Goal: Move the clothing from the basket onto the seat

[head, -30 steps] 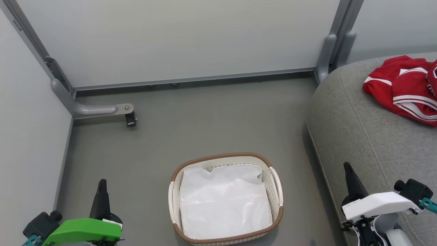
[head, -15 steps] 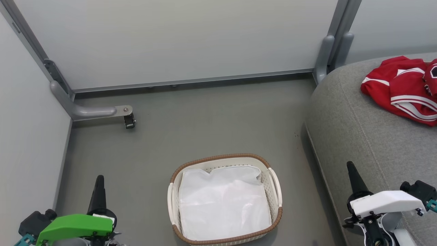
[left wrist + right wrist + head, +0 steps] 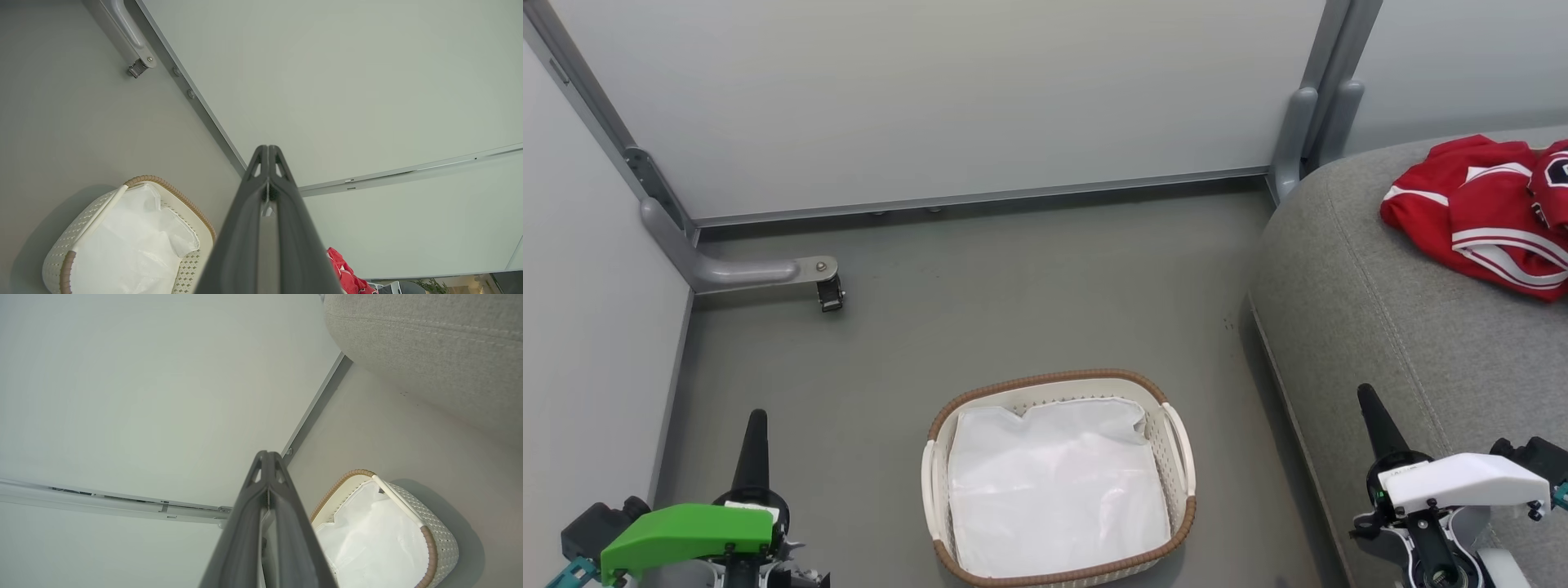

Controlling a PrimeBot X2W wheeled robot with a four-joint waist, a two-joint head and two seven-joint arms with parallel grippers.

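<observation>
A plain grey floor carries a cream perforated basket with a brown woven rim, standing near a grey woven sofa seat. Red clothing with white stripes lies crumpled on the seat, well apart from the basket.

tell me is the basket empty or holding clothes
Empty of clothing: the basket holds just its white liner, and the red clothing lies on the grey seat.

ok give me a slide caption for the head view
Red clothing lies on the grey seat; the basket holds just its white liner; left gripper and right gripper shut.
</observation>
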